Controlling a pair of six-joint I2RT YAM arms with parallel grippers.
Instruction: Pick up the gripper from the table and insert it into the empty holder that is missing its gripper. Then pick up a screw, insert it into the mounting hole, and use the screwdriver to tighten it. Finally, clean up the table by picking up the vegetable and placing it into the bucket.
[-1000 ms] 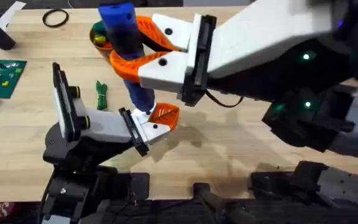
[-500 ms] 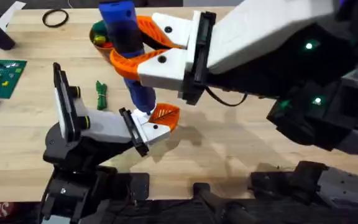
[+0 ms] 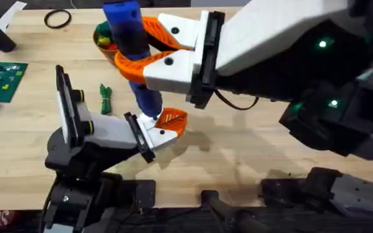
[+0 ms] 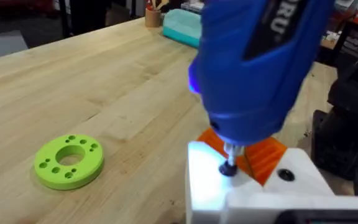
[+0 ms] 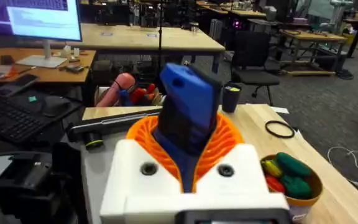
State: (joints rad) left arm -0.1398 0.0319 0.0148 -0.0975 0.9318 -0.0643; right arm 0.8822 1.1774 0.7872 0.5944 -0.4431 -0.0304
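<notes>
Near the middle of the table (image 3: 251,155), judging by the layout, tightening the screw. Right gripper (image 3: 135,52) clamped around the thick handle of the blue screwdriver (image 3: 127,26), held upright with the tip down. From the left wrist, tip seated on the dark head of a screw (image 4: 229,168) in a white block (image 4: 207,186), with an orange ribbed pad (image 4: 263,155) just behind it. Left gripper (image 3: 154,129) directly below the tool; cannot tell whether open or closed.

To do this well:
- Hold the tool in line with the screw, with no lean to either side, so the bit does not climb out of the head.
- Press down lightly and steadily while driving; too much force probably shifts the white block, too little lets the bit skip.
- Brace the left arm and leave it where it is until the screw seats.
- Lift straight up afterwards, clear of the pad.

Left for later: the vegetable (image 3: 105,98), lying on the table beside the left arm, well apart from the bucket (image 3: 96,35) at the far side behind the screwdriver. Green disc (image 4: 69,162) near the work, not touching it.
</notes>
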